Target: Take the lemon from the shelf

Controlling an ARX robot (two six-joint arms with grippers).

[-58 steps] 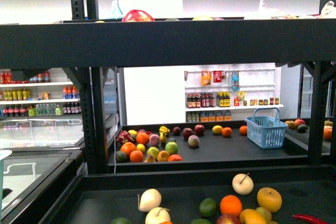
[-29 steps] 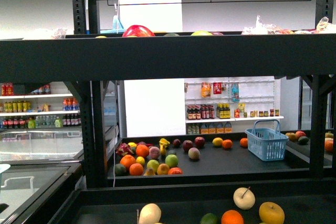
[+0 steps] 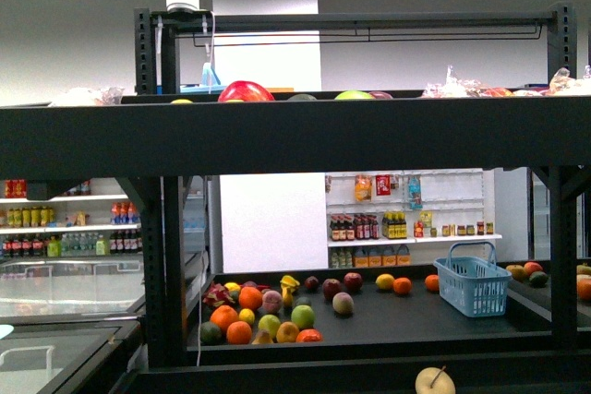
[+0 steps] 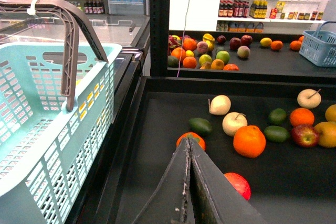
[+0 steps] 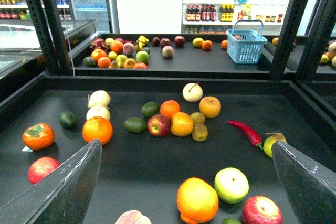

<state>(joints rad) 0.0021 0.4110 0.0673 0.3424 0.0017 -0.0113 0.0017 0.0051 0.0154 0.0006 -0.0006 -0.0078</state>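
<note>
The left end effector [image 4: 188, 182] has its fingers pressed together with nothing between them. It hangs over the front of the lower tray of the shelf [image 3: 295, 136], beside one pale green basket [image 4: 52, 108]. The right end effector [image 5: 186, 144] has its fingers spread wide and is also empty, above the same tray. Over the last second the front view has climbed steadily. The fruit on the lower tray has slid out of the bottom of that view until only one cream apple [image 3: 434, 380] shows, and the top tier and the frame above it have come fully into sight. Judged from this, the robot is raising its view to search the top tier, and no reach has begun. The lemon [image 3: 182, 101] is most likely the thin bright yellow sliver at the front lip of the top tier, near the left post. So little of it shows that this is not certain, and a yellow-green fruit [image 3: 354, 95] further right on that tier is a second candidate. The top tier also carries one large red fruit [image 3: 245, 91]. The right wrist view shows, on the lower tray, three red apples [image 5: 158, 125], about four oranges [image 5: 97, 129] and one red chilli [image 5: 244, 132] among other fruit. The rack beyond holds one blue basket [image 3: 471, 285]. In total there are two end effectors, both empty, and two baskets.
</note>
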